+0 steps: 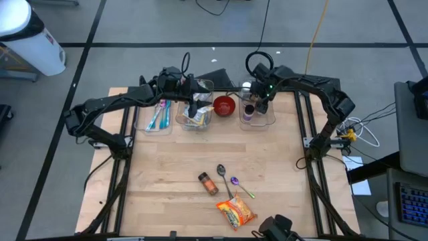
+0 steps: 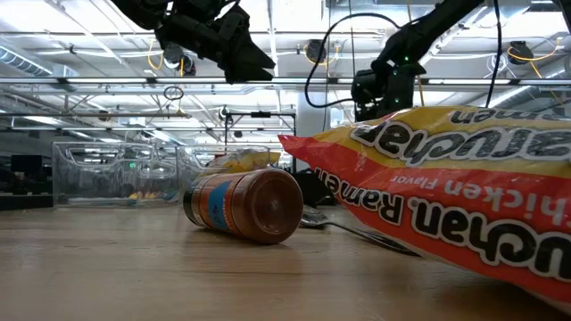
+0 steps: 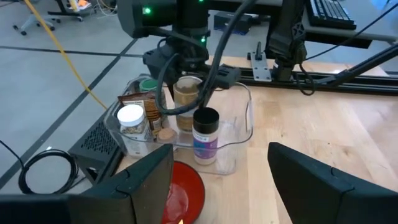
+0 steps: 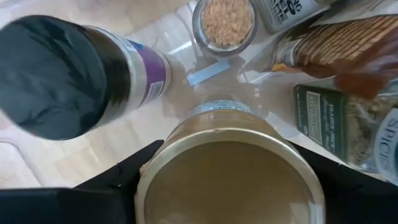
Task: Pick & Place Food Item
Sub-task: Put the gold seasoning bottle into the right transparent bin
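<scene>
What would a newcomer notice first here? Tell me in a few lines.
First, the bright orange-and-yellow ramen noodle packet at the table's near edge, beside a toppled black-capped spice bottle and two spoons. Next, both dark arms reaching over the clear plastic bins along the far edge: the right gripper straddles a beige-lidded jar in the right-hand bin, while the left gripper hangs open above the middle bin, next to a red bowl.

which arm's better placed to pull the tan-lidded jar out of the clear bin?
Right. Its end effector straddles the tan-lidded jar in the clear bin; the left end effector sits back by the red bowl.
</scene>
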Robot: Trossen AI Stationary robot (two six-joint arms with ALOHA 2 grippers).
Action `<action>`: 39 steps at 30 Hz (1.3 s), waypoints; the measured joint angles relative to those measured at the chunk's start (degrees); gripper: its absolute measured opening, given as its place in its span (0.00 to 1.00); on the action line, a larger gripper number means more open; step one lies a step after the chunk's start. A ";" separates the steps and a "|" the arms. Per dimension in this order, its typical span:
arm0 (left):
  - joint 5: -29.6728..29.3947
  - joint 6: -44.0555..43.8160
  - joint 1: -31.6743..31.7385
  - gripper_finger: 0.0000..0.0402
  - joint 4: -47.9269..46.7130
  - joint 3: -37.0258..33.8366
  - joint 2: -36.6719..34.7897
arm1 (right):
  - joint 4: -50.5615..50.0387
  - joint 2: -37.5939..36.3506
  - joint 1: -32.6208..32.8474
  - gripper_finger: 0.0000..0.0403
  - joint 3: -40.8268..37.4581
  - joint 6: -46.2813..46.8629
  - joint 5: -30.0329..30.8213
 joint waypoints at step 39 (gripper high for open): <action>0.01 0.10 -0.04 0.67 -2.49 -0.02 0.00 | 5.62 0.00 0.00 0.68 -2.18 0.99 1.20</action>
